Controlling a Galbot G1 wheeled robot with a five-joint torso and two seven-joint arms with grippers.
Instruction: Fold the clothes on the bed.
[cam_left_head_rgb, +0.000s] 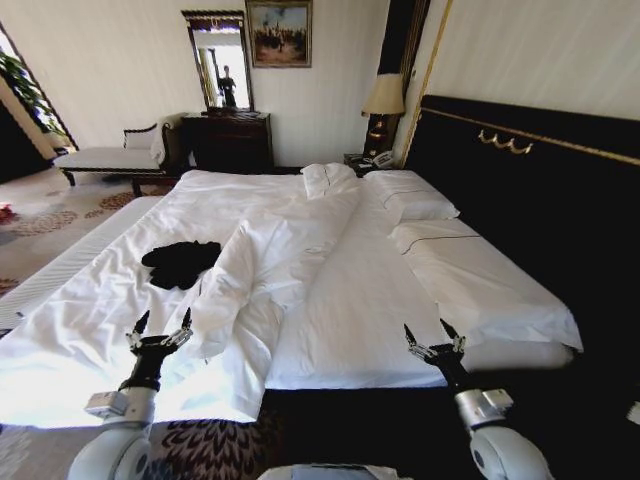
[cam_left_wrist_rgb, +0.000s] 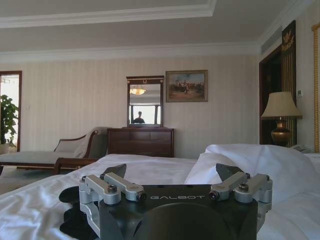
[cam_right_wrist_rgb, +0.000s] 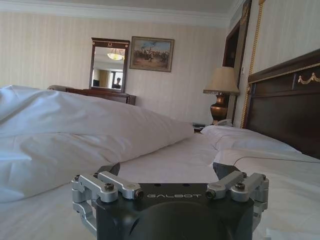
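The clothes (cam_left_head_rgb: 180, 263), a small crumpled black top, lie on the left half of the bed (cam_left_head_rgb: 370, 300), on the white sheet beside a bunched white duvet (cam_left_head_rgb: 270, 265). My left gripper (cam_left_head_rgb: 162, 325) hovers open over the bed's near edge, a short way in front of the clothes. In the left wrist view the clothes (cam_left_wrist_rgb: 70, 220) peek out dark beside the open left gripper (cam_left_wrist_rgb: 172, 172). My right gripper (cam_left_head_rgb: 433, 331) stands open over the near edge on the bed's right half, far from the clothes. The right gripper (cam_right_wrist_rgb: 167, 170) holds nothing.
A dark headboard (cam_left_head_rgb: 540, 160) runs along the right. Pillows (cam_left_head_rgb: 415, 200) lie beside it. A chaise bench (cam_left_head_rgb: 110, 155), a dresser with mirror (cam_left_head_rgb: 228, 135) and a lamp (cam_left_head_rgb: 384, 100) stand by the far wall. Patterned carpet (cam_left_head_rgb: 50, 215) lies to the left.
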